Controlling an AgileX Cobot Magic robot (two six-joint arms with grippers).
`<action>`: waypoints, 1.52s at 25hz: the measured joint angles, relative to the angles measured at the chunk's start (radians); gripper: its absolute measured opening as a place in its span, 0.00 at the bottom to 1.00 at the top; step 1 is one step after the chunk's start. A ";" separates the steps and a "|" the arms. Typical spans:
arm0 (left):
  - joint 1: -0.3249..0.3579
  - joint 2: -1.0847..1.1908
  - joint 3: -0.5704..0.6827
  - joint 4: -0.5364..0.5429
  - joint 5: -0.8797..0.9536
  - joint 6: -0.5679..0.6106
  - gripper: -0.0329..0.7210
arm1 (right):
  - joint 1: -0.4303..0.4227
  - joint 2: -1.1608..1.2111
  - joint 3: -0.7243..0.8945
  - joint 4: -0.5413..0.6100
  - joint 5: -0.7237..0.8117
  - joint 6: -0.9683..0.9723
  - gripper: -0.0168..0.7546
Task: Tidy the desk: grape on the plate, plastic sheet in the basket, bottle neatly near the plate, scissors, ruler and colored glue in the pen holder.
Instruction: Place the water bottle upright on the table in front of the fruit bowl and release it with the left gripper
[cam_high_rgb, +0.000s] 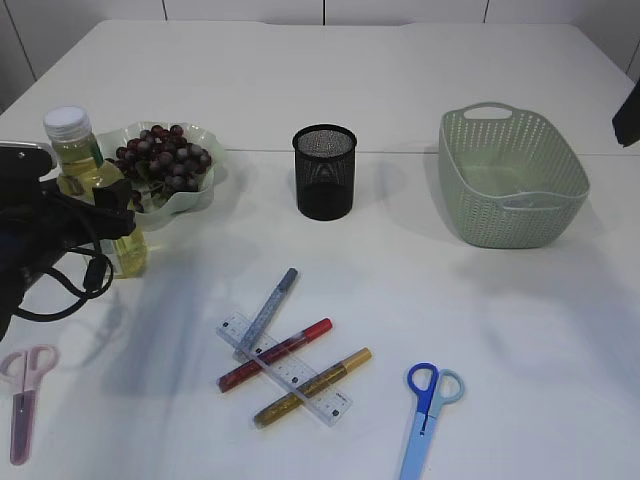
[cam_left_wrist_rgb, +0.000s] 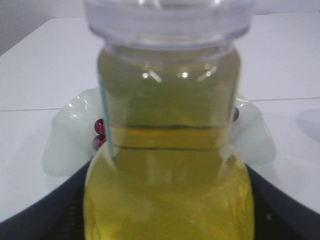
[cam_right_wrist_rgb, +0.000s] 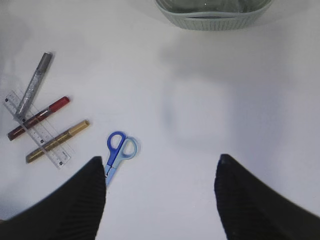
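Bottle (cam_high_rgb: 95, 190) stands upright at the left of the counter (cam_high_rgb: 400, 90), just near-left of the plate (cam_high_rgb: 205, 185). The left gripper (cam_high_rgb: 105, 205) grasps it about mid-body: jaws clenched on the bottle, black pads either side. In the left wrist view the bottle (cam_left_wrist_rgb: 167, 150) fills the frame, jaw edges dark at the lower corners, plate (cam_left_wrist_rgb: 65, 135) behind it.

Right gripper (cam_right_wrist_rgb: 160, 190) hangs above the right part of the counter, jaws spread apart with nothing between them; blue scissors (cam_right_wrist_rgb: 117, 152) lie just far-left of the left jaw.

Counter: white, matte, with a seam running left to right behind the plate. Pale wall panels at the far edge.

Bottle: clear plastic, yellow liquid, white screw cap. Plate: translucent green, wavy rim, carrying dark red grapes (cam_high_rgb: 160, 155). Pen holder (cam_high_rgb: 325, 170): black wire mesh, cylindrical, centre. Basket (cam_high_rgb: 510, 175): pale green, perforated, two handles, far right. Near centre, a clear ruler (cam_high_rgb: 285, 368) lies crossed by silver (cam_high_rgb: 270, 305), red (cam_high_rgb: 275, 355) and gold (cam_high_rgb: 312, 387) glue pens. Blue scissors (cam_high_rgb: 428, 405) near right; pink scissors (cam_high_rgb: 25, 400) near left.
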 joint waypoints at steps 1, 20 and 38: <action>0.000 0.000 0.000 0.000 0.000 0.003 0.78 | 0.000 0.000 0.000 0.000 0.000 0.000 0.71; 0.000 -0.107 0.000 0.000 -0.051 0.007 0.78 | 0.000 0.000 0.000 0.000 0.000 0.000 0.71; 0.000 -0.330 0.000 0.000 0.100 0.015 0.78 | 0.000 0.000 0.000 0.000 0.000 0.000 0.71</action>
